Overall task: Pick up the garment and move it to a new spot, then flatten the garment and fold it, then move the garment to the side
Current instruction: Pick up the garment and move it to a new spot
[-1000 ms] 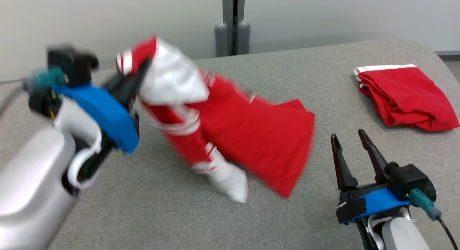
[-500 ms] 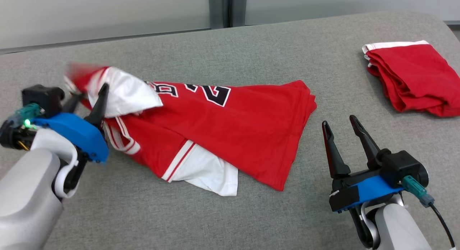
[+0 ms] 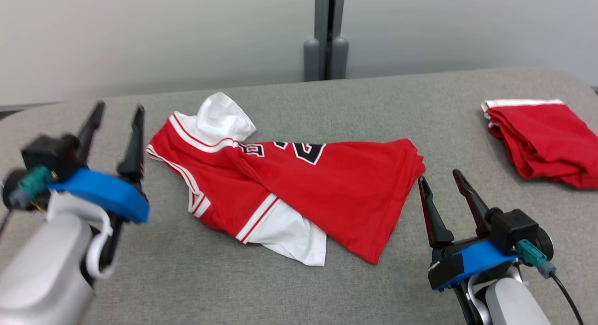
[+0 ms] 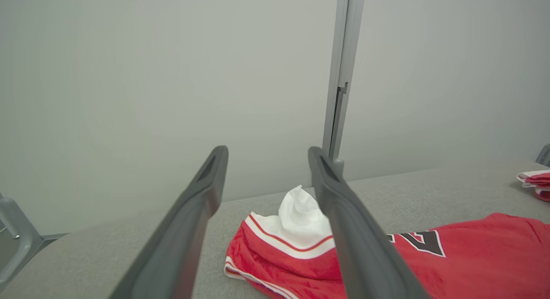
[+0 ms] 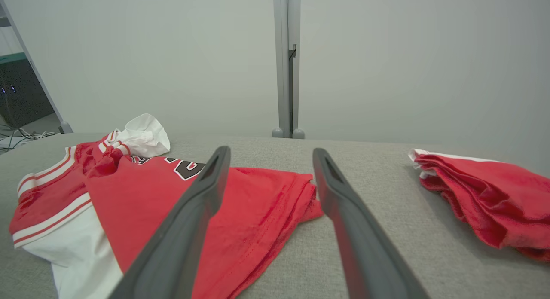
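The garment (image 3: pixel 299 180) is a red jersey with white panels and black digits. It lies rumpled and partly doubled over in the middle of the grey table (image 3: pixel 373 91). My left gripper (image 3: pixel 118 110) is open and empty, a little to the left of the jersey's striped edge and apart from it. The left wrist view has the left gripper (image 4: pixel 267 151) raised above the garment (image 4: pixel 283 264). My right gripper (image 3: pixel 439 177) is open just right of the jersey's red corner. In the right wrist view the right gripper (image 5: pixel 270 151) points over the garment (image 5: pixel 142 191).
A second red cloth (image 3: pixel 542 138) lies folded at the table's far right, also in the right wrist view as the folded cloth (image 5: pixel 481 191). A grey post (image 3: pixel 326 35) stands behind the table against a pale wall. The table's rounded left edge is near my left arm.
My left gripper has opened and let go of the garment's white shoulder. The garment has dropped from hanging to lying on the table. The head camera has shifted; the right gripper stays open.
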